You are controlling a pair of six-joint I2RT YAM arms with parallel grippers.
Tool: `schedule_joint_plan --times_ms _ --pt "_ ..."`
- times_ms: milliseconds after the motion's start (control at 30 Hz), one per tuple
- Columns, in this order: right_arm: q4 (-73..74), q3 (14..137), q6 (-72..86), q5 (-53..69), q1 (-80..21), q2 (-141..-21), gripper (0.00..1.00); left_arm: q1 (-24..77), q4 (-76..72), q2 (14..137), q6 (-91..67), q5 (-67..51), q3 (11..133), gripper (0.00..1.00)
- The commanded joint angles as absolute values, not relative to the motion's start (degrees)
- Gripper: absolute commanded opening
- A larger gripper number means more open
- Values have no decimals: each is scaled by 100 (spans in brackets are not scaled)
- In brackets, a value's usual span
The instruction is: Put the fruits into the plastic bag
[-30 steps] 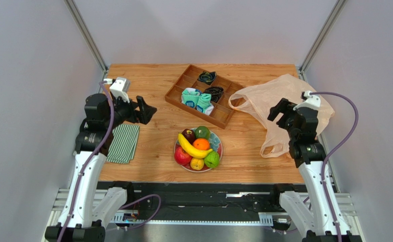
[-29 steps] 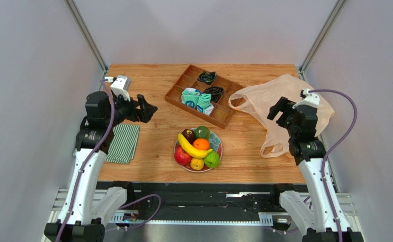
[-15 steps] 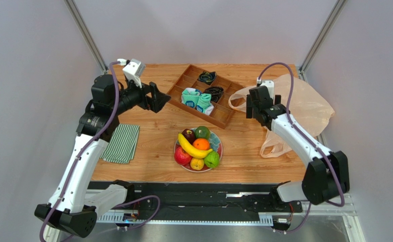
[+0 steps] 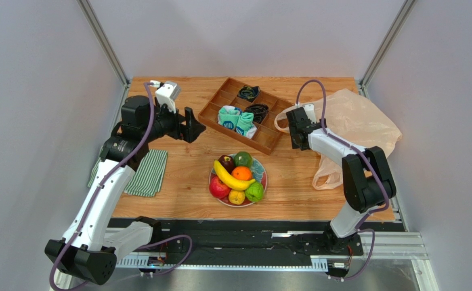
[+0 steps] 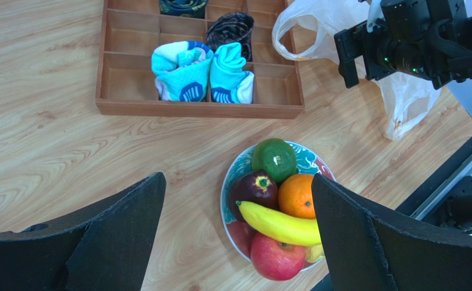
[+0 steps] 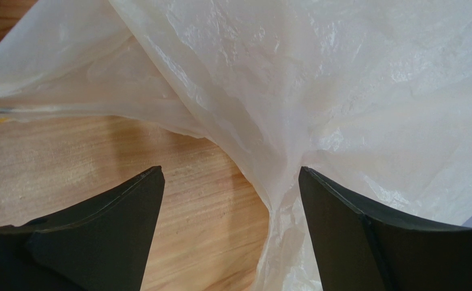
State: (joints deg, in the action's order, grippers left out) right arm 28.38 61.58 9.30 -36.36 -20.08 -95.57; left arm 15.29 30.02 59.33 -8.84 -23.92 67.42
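The fruits lie piled on a teal-and-red plate (image 4: 260, 169) at the front middle: a yellow banana (image 4: 230, 176), an orange (image 4: 241, 173), a red apple (image 4: 219, 188), a dark red apple (image 4: 226, 162), two green fruits (image 4: 242, 159) and a small yellow fruit (image 4: 237, 197). They also show in the left wrist view, with the banana (image 5: 279, 223) on top. The plastic bag (image 4: 359, 124) lies flat at the right. My left gripper (image 4: 193, 125) is open and empty, above the table left of the plate. My right gripper (image 4: 294, 134) is open over the bag's handle (image 6: 262, 163).
A brown wooden compartment tray (image 4: 217, 115) with teal socks (image 4: 237, 119) and dark items stands at the back middle, between the two grippers. A green striped cloth (image 4: 148, 172) lies at the left edge under my left arm.
My right arm has swung left from beside the bag to its near-left handle. My left gripper has moved up and right toward the tray and plate. Both stay open.
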Motion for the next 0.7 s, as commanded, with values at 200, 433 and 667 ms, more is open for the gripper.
schedule_joint_plan --times_ms 200,433,667 --pt "1591 6390 756 -4412 -2004 -10203 85 1521 2927 5950 -782 -2382 6856 99" --pt "1275 6477 519 -4746 -2004 -10634 81 1521 2936 5950 -774 -2382 6855 99" --pt "1187 6592 290 -4887 -1908 -11012 58 1521 2936 5985 -774 -2399 6855 99"
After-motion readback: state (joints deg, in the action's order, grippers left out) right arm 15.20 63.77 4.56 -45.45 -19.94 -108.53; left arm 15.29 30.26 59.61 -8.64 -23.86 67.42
